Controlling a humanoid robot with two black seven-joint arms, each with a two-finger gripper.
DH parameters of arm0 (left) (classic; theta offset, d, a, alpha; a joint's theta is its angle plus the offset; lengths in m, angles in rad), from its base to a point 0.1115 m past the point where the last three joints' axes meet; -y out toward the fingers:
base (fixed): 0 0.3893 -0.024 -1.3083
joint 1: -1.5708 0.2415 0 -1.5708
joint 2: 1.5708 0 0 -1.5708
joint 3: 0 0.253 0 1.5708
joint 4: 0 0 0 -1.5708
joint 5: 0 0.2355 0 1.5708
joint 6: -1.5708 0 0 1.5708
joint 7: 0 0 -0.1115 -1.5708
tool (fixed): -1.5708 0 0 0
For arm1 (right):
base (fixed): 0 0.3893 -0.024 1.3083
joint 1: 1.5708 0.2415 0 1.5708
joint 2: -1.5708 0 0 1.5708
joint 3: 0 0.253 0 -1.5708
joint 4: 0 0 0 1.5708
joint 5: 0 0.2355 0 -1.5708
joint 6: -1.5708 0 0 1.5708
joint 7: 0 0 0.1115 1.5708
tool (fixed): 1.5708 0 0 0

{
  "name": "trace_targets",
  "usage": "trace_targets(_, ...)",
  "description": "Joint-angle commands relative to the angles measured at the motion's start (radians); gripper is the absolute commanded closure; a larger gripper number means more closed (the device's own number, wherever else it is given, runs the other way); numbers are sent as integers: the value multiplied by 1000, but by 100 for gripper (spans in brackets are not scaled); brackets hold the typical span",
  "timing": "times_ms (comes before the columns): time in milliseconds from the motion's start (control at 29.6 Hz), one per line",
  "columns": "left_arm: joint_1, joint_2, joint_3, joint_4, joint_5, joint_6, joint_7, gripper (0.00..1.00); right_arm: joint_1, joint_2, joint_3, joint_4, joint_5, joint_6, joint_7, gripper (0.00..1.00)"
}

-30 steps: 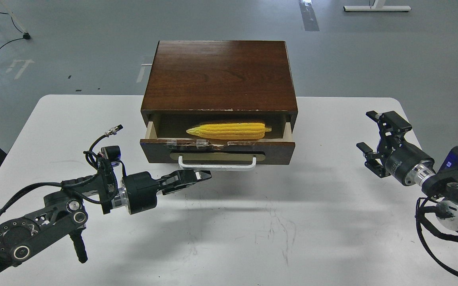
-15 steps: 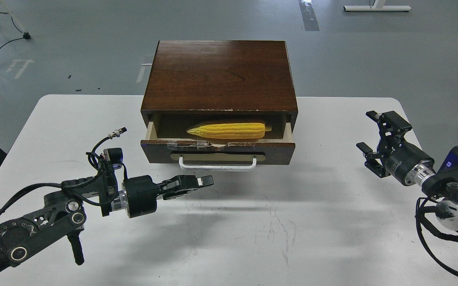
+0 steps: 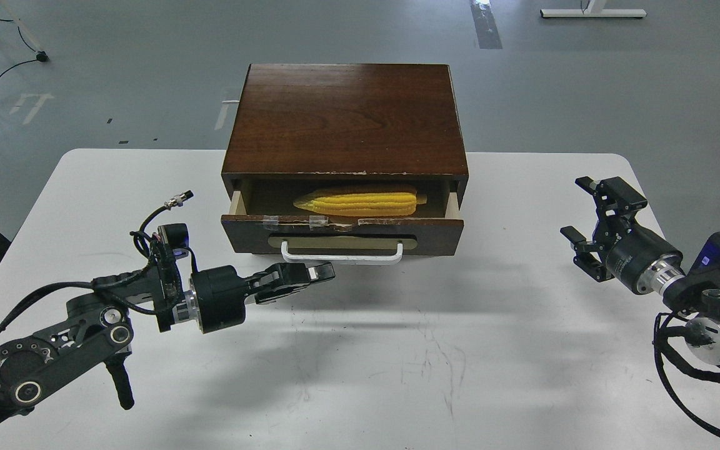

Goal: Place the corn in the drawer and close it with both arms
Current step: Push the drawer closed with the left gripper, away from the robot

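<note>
The yellow corn (image 3: 360, 202) lies lengthwise inside the drawer (image 3: 441, 228), which stands partly open in the dark brown wooden cabinet (image 3: 344, 119). The drawer front has a white bar handle (image 3: 341, 257) on a beige plate and a chipped, taped top edge. My left gripper (image 3: 325, 272) is shut and empty. It points right, just below and in front of the handle's left end. My right gripper (image 3: 579, 207) is open and empty, well to the right of the cabinet above the table.
The cabinet stands at the back middle of the white table (image 3: 397, 350). Grey floor with cables and furniture legs lies beyond the table.
The drawer has slid a little further into the cabinet. My left gripper dipped, then rose back toward the handle. The right arm has barely moved.
</note>
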Motion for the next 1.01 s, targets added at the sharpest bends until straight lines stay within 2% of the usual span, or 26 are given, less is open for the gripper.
trace_targets(0, -20, -3, -9, 39, -1, 5, 3, 100, 0, 0, 0, 0, 0, 0, 0, 1)
trace_targets(371, -64, -53, -38, 170, -3, 8, 0, 100, 0, 0, 0, 0, 0, -1, 0, 1)
trace_targets(607, -81, -68, -55, 194, -4, 3, -1, 100, -3, 0, 0, 0, 0, -1, 0, 1)
trace_targets(776, -64, -40, -36, 144, -36, -30, -3, 100, -8, 0, 0, 0, 0, -1, 0, 1)
trace_targets(843, -43, -17, -34, 96, -41, -74, -3, 100, -8, 0, 2, 0, 0, -1, 0, 1)
trace_targets(978, 2, 6, -39, -5, -41, -74, -11, 100, -8, 0, 2, 0, 0, -1, 0, 1)
